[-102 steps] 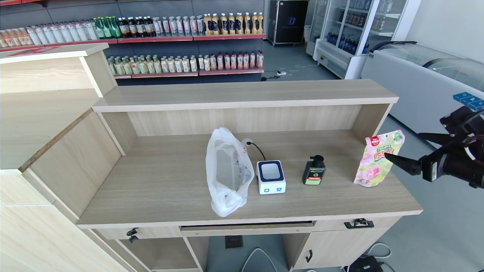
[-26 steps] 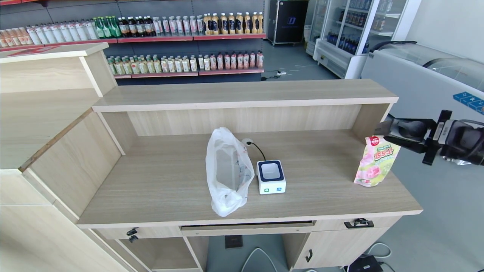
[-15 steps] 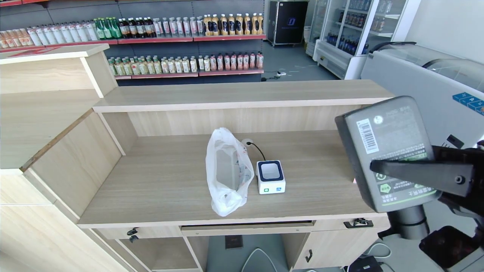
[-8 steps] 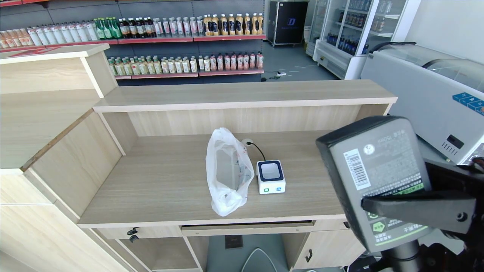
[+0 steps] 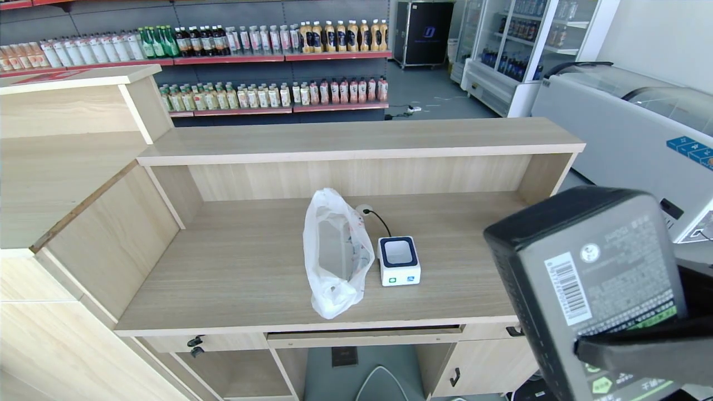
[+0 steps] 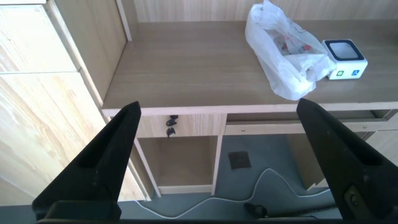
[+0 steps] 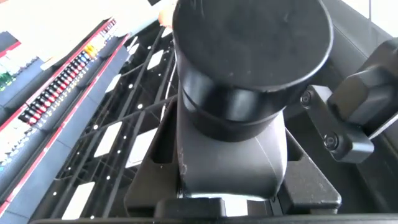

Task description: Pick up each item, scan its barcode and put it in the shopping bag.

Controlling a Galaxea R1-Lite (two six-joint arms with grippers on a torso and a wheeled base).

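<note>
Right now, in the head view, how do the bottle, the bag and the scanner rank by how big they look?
1. Bottle: looks largest, but it is held close to the camera, so its true size is unsure.
2. Bag.
3. Scanner, right beside the bag: smallest.

A light wood counter sits in the middle of the picture. A white plastic shopping bag stands near its center. A small white scanner sits just right of the bag. A black cord runs from the scanner toward the back.
</note>
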